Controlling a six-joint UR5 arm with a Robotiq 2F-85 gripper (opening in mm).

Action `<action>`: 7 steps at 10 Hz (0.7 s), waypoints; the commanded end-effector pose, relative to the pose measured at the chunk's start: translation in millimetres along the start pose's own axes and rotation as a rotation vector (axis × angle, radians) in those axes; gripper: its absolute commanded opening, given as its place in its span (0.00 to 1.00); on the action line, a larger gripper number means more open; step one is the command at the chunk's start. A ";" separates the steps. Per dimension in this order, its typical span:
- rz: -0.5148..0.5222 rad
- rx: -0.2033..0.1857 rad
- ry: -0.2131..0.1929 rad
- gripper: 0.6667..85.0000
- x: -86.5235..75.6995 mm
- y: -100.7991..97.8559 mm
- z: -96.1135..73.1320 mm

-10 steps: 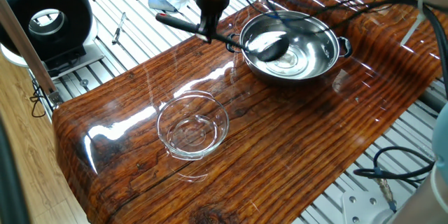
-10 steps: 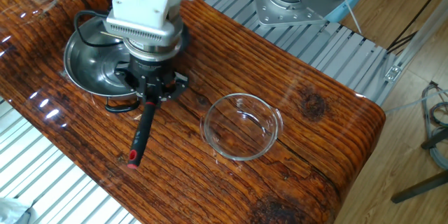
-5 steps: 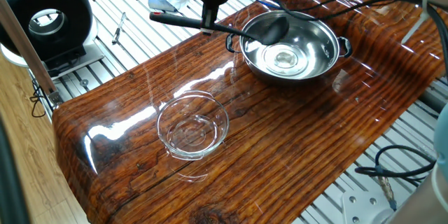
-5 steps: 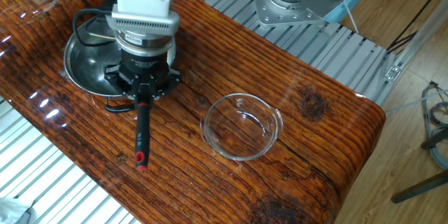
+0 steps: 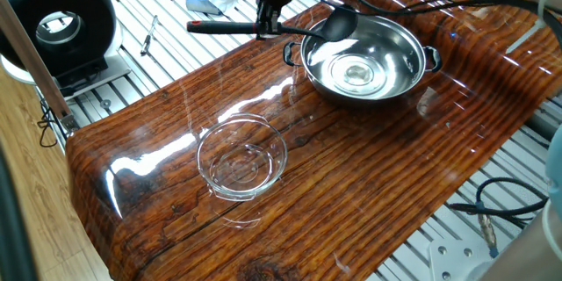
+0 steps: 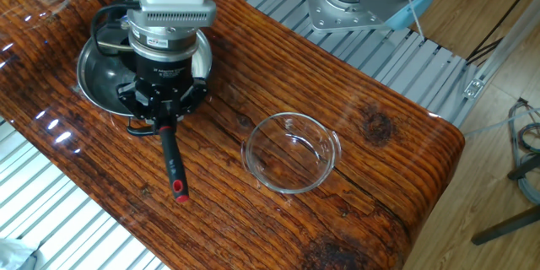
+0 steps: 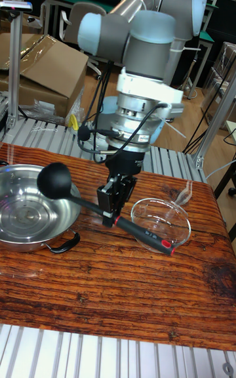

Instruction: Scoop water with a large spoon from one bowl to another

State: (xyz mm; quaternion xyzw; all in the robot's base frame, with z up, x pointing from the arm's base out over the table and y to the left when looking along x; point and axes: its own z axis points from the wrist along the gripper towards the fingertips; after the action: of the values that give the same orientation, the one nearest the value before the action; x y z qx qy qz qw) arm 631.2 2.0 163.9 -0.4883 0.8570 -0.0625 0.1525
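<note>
Gripper clamped on ladle mid-handle, ladle held clear of the table. Cup above steel bowl rim. Glass bowl well apart on wooden table.

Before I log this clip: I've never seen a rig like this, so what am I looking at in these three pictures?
A grey robot arm ends in a two-finger gripper, shut on the handle of a black ladle. Two cameras look down on the wooden table from different sides; the tall picture faces the arm across the table, from lower down. On the table stand a steel bowl with black side handles and, apart from it, a clear glass bowl. The ladle is held in the air, roughly level, its cup above the steel bowl's rim. Whether it carries water I cannot tell.
</note>
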 end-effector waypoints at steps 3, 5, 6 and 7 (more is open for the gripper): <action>-0.068 0.010 -0.076 0.00 11.0 -3.2 8.9; -0.080 0.010 -0.095 0.00 13.1 -2.3 11.4; -0.078 0.009 -0.107 0.00 13.7 -1.3 12.2; -0.074 0.009 -0.127 0.00 14.8 -0.3 14.3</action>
State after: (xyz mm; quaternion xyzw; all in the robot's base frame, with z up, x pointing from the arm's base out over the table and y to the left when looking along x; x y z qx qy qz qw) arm 629.4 -9.1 150.1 -0.5217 0.8309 -0.0514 0.1866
